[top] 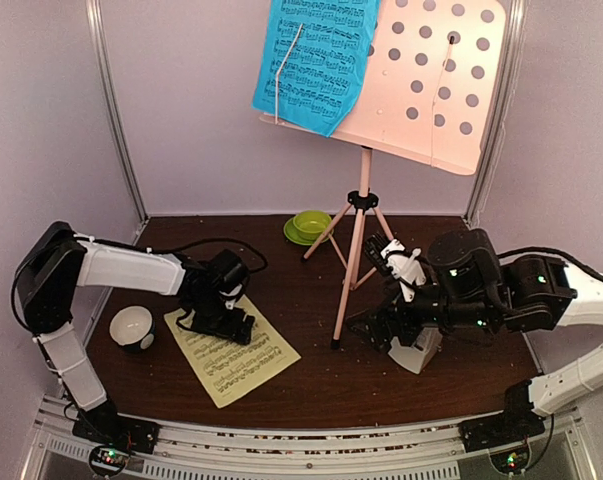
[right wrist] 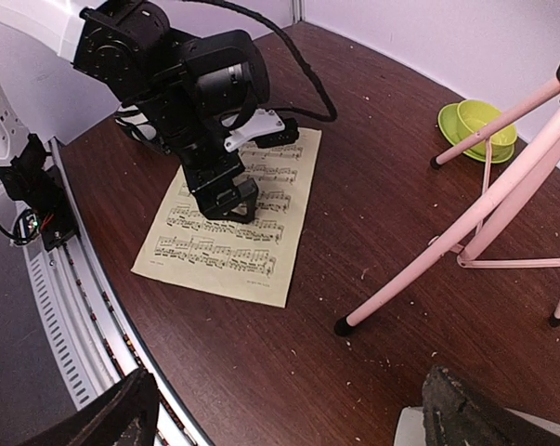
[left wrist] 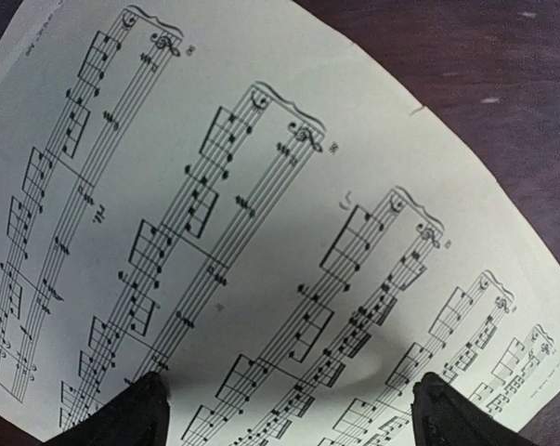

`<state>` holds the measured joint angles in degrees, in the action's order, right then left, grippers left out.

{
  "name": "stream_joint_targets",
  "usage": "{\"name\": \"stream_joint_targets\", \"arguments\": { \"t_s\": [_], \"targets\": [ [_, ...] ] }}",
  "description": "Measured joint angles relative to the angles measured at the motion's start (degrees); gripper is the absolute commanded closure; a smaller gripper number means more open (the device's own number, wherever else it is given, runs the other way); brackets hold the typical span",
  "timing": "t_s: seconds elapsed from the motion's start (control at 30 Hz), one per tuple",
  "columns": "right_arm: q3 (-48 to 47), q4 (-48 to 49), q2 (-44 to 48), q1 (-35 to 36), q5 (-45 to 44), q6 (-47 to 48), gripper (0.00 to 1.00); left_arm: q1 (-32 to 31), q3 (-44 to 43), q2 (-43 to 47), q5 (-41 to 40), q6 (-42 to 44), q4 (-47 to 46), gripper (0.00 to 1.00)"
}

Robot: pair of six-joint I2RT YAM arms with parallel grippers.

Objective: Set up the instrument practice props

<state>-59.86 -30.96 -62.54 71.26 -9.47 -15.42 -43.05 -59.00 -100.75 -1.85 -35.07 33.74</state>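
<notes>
Pale-yellow page (left wrist: pixel 261 186) flat on dark table (top: pixel 316 385) (crumb-speckled, lilac walls (top: pixel 201 120)); left gripper (left wrist: pixel 289 395), right gripper (right wrist: pixel 287 383) both spread.

Music stand (top: pixel 386 115) top cropped, metronome (top: pixel 419 354) mostly behind right arm (top: pixel 481 285)

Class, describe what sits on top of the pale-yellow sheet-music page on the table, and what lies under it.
The left gripper, fingers spread, touches the pale-yellow page from above. Dark table shows around it; whatever lies directly beneath is covered.
</notes>
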Motion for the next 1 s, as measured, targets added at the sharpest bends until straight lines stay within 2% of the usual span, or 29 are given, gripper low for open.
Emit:
{"name": "stream_joint_targets", "arguments": {
  "t_s": [0.2,0.3,0.47,0.57,0.67,0.8,1.0],
  "targets": [
    [0.0,0.8,-1.9,0.0,-1.0,0.0,0.06,-8.4,-6.6,-5.6,3.1,-3.9,-5.9,0.07],
    [0.0,1.9,-4.0,0.0,-0.4,0.2,0.12,-8.2,-5.5,-4.5,5.8,-4.8,-7.8,0.04],
    [0.0,3.1,-10.5,0.3,1.9,0.7,0.25,0.9,0.1,5.1,8.2,-3.3,-6.3,0.03],
    [-1.4,3.4,-15.5,0.7,2.3,1.4,0.40,8.7,2.4,13.4,9.8,-1.6,-6.8,0.03],
    [-5.5,2.9,-21.1,0.9,2.4,1.8,0.51,13.9,5.1,17.9,11.6,-0.6,-8.7,0.03],
    [-13.2,2.3,-29.4,1.1,1.9,2.2,0.67,18.2,10.0,17.8,14.4,-0.2,-10.4,0.03],
    [-23.2,0.1,-41.7,1.1,0.0,3.7,0.79,22.4,12.9,13.1,18.0,0.0,-12.9,0.05]
  ]
}}
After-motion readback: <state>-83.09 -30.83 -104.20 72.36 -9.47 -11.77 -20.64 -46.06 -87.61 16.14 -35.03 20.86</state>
